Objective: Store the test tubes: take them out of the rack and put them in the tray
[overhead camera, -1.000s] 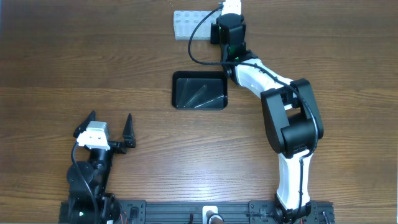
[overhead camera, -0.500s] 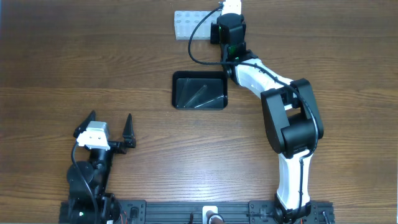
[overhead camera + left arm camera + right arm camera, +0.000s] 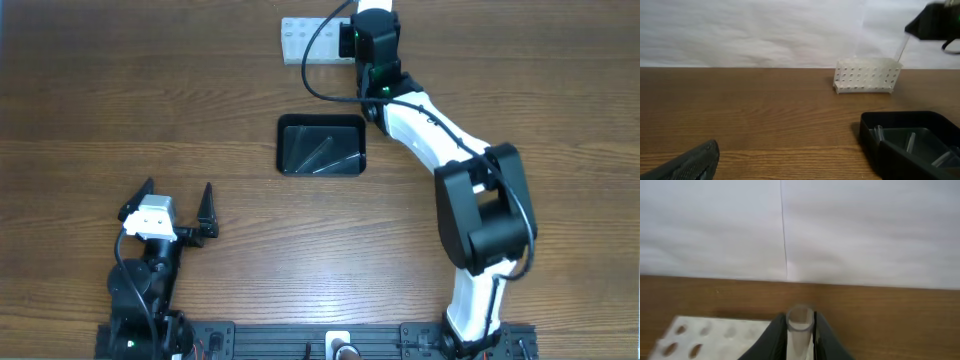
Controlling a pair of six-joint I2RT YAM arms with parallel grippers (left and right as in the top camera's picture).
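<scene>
Test tube (image 3: 800, 321): clear, open rim, close to upright, at the end of the white perforated rack (image 3: 312, 38) nearest the right arm. Its lower tip is level with the rack top; I cannot tell whether it is free of its hole. The rack stands at the table's far edge.

Right gripper (image 3: 800, 339): fingers pinch the test tube from both sides, just below the rim.

Left gripper (image 3: 178, 187): fingers spread wide, holding nothing, near its own base and well apart from the tray.

Black tray (image 3: 281, 145): near the rack, with clear tubes (image 3: 325, 152) lying slanted inside.

Surface: brown wood-grain table (image 3: 100, 100). White wall (image 3: 740, 30) behind.
</scene>
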